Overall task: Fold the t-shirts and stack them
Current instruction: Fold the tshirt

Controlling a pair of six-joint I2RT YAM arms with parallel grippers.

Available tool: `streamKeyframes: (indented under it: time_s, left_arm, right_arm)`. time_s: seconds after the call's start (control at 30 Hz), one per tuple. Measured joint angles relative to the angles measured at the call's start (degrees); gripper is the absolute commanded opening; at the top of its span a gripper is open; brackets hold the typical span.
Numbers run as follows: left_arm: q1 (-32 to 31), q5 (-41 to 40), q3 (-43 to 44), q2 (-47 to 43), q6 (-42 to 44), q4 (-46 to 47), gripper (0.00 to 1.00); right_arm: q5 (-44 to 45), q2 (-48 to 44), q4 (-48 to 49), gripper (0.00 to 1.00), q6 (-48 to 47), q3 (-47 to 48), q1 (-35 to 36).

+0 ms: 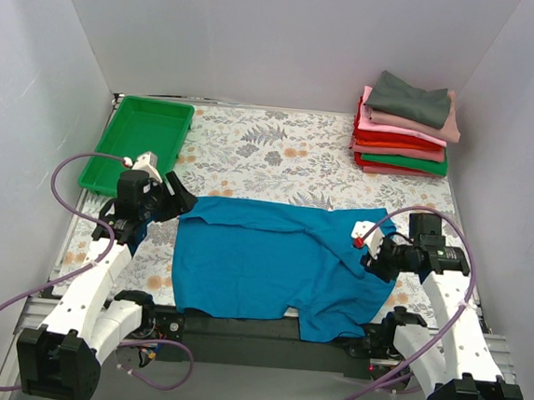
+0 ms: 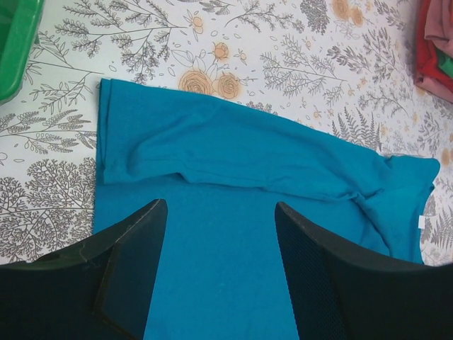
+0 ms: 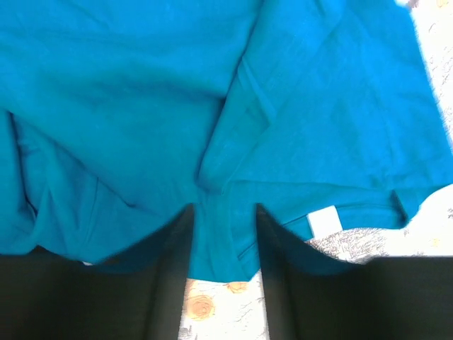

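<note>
The left gripper point(image 2: 219, 205) is partly open, empty; the right gripper's point(image 3: 224, 207) hold cannot be told. The teal t-shirt point(image 1: 261, 265) should be pinched evenly at its 3 o'clock edge.

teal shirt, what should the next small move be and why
Probably close the right gripper on the edge of the teal shirt: that edge sits between its open fingers, beside the white neck label. The left gripper is open above the opposite end, holding nothing, so a pinch here likely comes first.
</note>
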Motion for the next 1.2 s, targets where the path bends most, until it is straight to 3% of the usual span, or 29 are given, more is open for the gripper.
streamKeyframes:
  time_s: [0.13,0.37,0.47,0.73,1.0,1.2]
  left_arm:
    - [0.0,1.4,0.0,-0.3,2.3,0.0,0.61]
    - [0.0,4.4,0.0,-2.3,5.4,0.1,0.61]
    - [0.0,5.4,0.0,-3.0,5.9,0.5,0.61]
    - [0.0,6.1,-0.7,-3.7,6.2,1.0,0.61]
    - [0.0,6.5,-0.7,-3.8,6.4,1.4,0.61]
    - [0.0,6.5,-0.7,-3.8,6.4,1.4,0.61]
  right_arm:
    - [-3.1,5.0,-0.8,0.53,1.5,5.2,0.0]
    - [-7.8,30.0,4.1,0.55,12.5,13.8,2.0]
    - [-6.9,36.0,6.7,0.56,17.7,14.8,2.4]
    - [-5.2,45.0,11.7,0.57,25.7,19.0,2.8]
    - [-4.8,47.9,12.9,0.55,27.9,18.7,4.0]
    - [-4.9,47.9,12.8,0.41,28.1,18.1,6.0]
